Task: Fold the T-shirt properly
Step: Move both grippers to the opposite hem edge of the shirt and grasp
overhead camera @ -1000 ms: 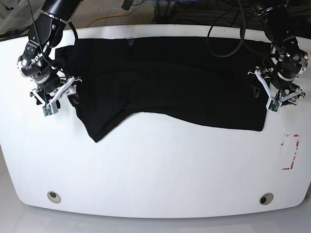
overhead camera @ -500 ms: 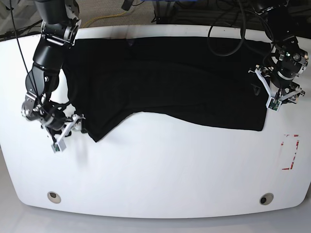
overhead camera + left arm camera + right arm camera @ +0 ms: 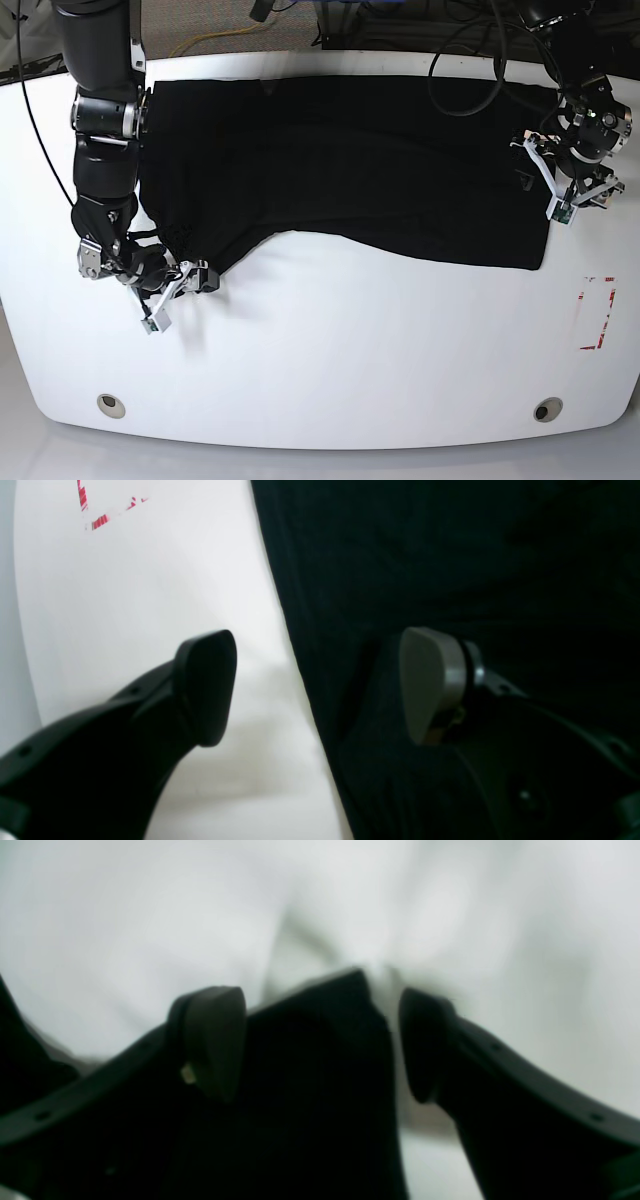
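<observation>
While the T-shirt (image 3: pixel 340 160) lay spread across the far table (image 3: pixel 330 350), both grippers stood parted and empty at its edges; each needed a full-layer bite before lifting.

We see the right gripper (image 3: pixel 180 292) low at the T-shirt's (image 3: pixel 350 160) near corner, jaws spread wide astride that corner. The left gripper (image 3: pixel 572 195) hovers at the T-shirt's opposite side edge, jaws apart, one finger (image 3: pixel 430 680) over the fabric.
</observation>
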`<state>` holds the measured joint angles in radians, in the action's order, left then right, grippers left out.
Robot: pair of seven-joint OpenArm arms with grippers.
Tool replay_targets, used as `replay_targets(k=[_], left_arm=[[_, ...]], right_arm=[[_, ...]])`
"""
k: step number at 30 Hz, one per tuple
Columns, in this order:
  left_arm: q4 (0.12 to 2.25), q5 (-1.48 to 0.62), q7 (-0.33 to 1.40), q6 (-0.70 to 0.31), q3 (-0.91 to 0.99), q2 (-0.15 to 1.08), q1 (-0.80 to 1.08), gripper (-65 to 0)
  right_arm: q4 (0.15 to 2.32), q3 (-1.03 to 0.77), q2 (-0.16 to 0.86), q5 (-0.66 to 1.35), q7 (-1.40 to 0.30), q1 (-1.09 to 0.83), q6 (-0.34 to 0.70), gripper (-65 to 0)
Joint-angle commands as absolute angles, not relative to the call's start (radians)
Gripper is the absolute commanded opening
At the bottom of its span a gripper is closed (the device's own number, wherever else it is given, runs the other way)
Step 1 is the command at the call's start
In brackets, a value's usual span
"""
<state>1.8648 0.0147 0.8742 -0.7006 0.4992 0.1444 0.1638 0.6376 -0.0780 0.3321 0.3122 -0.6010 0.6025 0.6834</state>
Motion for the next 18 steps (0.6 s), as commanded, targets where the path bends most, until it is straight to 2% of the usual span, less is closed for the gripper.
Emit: replay_targets(k=[1,6,9,11,14,16,18], left_arm=[[1.879,0.008,0.855,-0.698,0.504,0.157,0.154,-17.2],[1.879,0.008,0.855,-0.698,0.503,0.157,0.15,-17.2],[1.876,0.008,0.855,-0.698,0.503,0.157,0.145,-16.9],[1.859,0.008,0.855,-0.698,0.498,0.157,0.134,-16.7],[1.805,0.038,0.857,-0.698,0.503,0.157,0.081,-16.5],[1.765,0.074,0.857,-0.653,0.498,0.157,0.047,-16.0],[1.709,0.085,0.857,-0.608,0.501,0.157,-0.012,-11.5]], right_arm=[[0.631,-0.047,0.346,0.328,-0.536,0.645,0.674,-19.2],[0.631,-0.033,0.341,0.328,-0.504,0.615,0.644,-20.3],[0.631,-0.033,0.338,0.328,-0.479,0.61,0.641,-31.7],[0.631,-0.033,0.338,0.328,-0.467,0.607,0.628,-44.9],[0.633,-0.033,0.338,0.328,-0.466,0.596,0.627,-59.5],[0.636,-0.033,0.338,0.328,-0.466,0.595,0.627,-61.7],[0.638,-0.033,0.338,0.328,-0.466,0.595,0.628,-61.8]])
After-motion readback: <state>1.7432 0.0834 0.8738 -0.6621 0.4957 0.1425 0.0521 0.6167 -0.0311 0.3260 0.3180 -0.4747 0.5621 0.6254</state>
